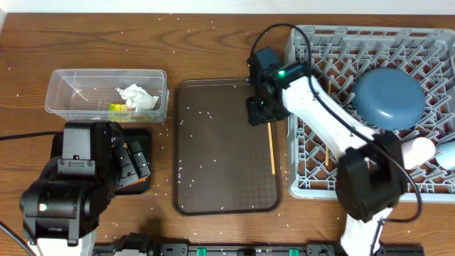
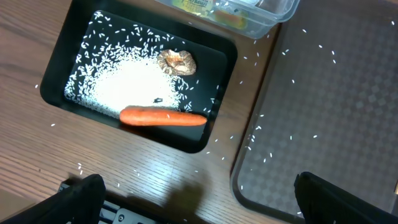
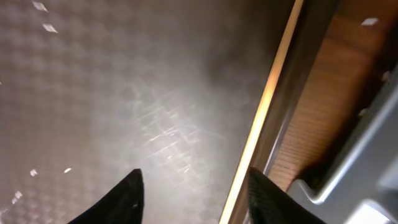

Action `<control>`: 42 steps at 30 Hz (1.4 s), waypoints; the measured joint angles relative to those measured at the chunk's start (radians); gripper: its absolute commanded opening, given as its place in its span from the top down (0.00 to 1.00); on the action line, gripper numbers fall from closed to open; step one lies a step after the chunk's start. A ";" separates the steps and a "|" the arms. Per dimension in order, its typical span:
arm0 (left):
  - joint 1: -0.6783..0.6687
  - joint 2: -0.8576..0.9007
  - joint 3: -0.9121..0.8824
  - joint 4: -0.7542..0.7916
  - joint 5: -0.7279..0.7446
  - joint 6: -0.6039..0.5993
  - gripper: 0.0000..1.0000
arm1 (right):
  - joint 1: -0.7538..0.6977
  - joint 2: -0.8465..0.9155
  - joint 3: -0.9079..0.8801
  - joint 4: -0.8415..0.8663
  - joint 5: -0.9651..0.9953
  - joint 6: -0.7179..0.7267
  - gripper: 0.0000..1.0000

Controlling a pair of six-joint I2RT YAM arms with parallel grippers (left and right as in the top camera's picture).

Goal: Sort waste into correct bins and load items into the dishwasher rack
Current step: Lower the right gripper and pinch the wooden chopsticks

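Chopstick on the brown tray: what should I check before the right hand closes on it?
1. Right hand open: ok.
2. Chopstick between its fingertips: ok, but close to one finger.
3. Room for that finger against the brown tray's raised rim: cannot tell.
4. Free slots in the dishwasher rack beside the blue plate: ok.
5. Left hand out of the way: ok, open, near the black tray.
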 measured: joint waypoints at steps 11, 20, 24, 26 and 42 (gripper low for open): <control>0.000 0.000 0.000 0.000 0.000 0.000 0.02 | 0.019 0.147 0.007 -0.035 0.071 0.110 0.62; 0.000 0.000 0.000 0.000 0.000 0.000 0.02 | 0.027 0.168 0.007 -0.052 0.082 0.143 0.63; 0.000 0.000 0.000 0.000 0.000 0.000 0.02 | 0.032 0.168 0.007 -0.048 0.081 0.132 0.60; 0.000 0.000 0.000 0.000 0.000 0.000 0.02 | 0.035 0.168 0.007 -0.048 0.083 0.122 0.60; 0.000 0.000 0.000 0.000 0.000 0.000 0.02 | 0.036 0.128 0.007 -0.084 0.129 0.114 0.55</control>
